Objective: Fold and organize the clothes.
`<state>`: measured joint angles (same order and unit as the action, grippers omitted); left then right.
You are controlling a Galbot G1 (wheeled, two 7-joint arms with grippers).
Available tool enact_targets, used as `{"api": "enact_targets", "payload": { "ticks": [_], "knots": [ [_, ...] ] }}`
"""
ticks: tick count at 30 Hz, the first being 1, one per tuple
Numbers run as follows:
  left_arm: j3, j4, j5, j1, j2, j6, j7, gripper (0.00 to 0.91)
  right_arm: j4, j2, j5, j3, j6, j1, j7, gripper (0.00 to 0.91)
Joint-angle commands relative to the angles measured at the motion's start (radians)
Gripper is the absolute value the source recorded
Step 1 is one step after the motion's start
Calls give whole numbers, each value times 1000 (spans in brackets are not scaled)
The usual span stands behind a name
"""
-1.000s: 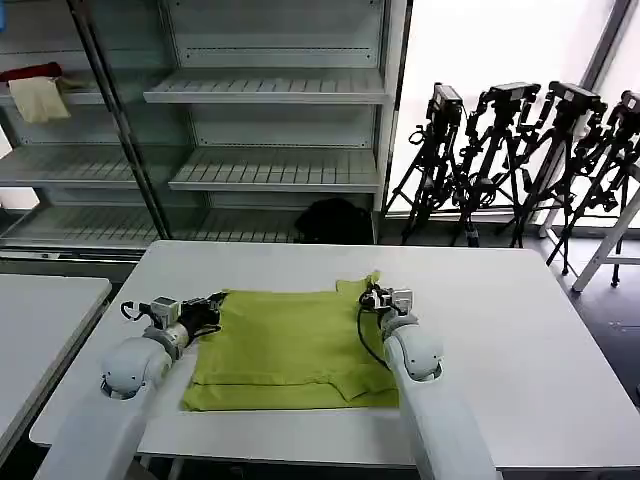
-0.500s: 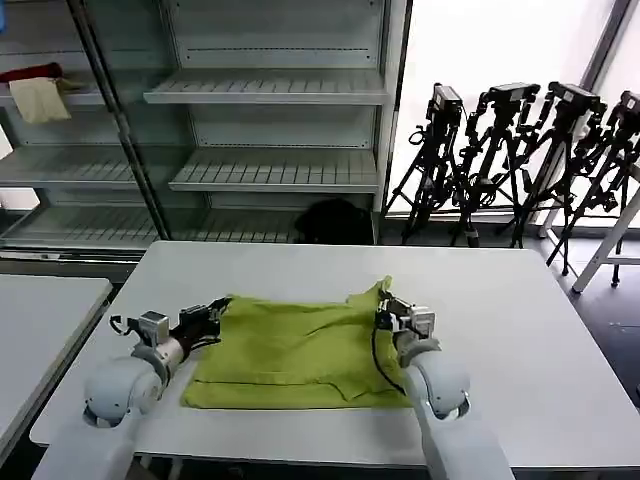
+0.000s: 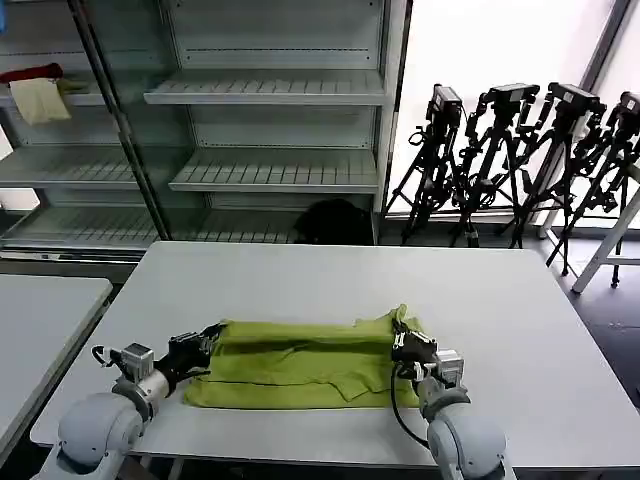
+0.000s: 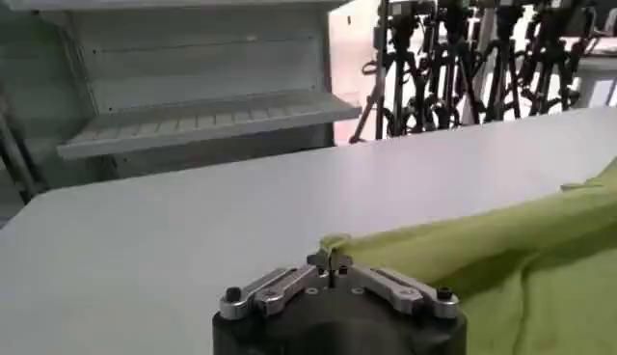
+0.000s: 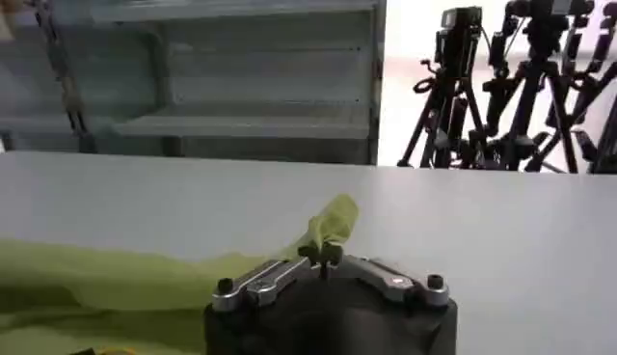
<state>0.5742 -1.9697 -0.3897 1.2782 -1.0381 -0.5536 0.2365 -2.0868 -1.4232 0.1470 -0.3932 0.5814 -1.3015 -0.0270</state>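
T-shirt (image 3: 300, 358) far edge drawn nearer, long axis left-right, pinched by left claw (image 3: 207, 340) and right claw (image 3: 403, 339).

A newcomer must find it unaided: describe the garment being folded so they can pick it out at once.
Start at the white table before the shelving. Along its near edge lies the lime-green T-shirt, pinched at opposite corners by the left gripper and right gripper. The cream and red cloths sit on a shelf.

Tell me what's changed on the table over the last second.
Both grippers, left and right, have pulled the T-shirt's far edge back toward the robot, folding it over its near half. Each stays shut on its corner; the near hem hasn't moved on the table.
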Motion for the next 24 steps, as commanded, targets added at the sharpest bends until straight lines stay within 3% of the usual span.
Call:
{"api": "enact_targets", "payload": {
  "ticks": [1, 22, 23, 24],
  "knots": [
    [37, -50, 47, 95, 9, 2, 13, 10, -93, -7, -44, -2, -1, -134, 15, 0],
    [-15, -55, 156, 94, -25, 3, 22, 10, -36, -43, -182, -15, -3, -111, 2, 0],
    [-14, -56, 155, 95, -26, 3, 22, 20, -36, -43, -187, -14, -3, -111, 2, 60],
    [-13, -57, 155, 96, -27, 4, 20, 30, -37, -44, -202, -11, -3, -111, 3, 403]
  ]
}}
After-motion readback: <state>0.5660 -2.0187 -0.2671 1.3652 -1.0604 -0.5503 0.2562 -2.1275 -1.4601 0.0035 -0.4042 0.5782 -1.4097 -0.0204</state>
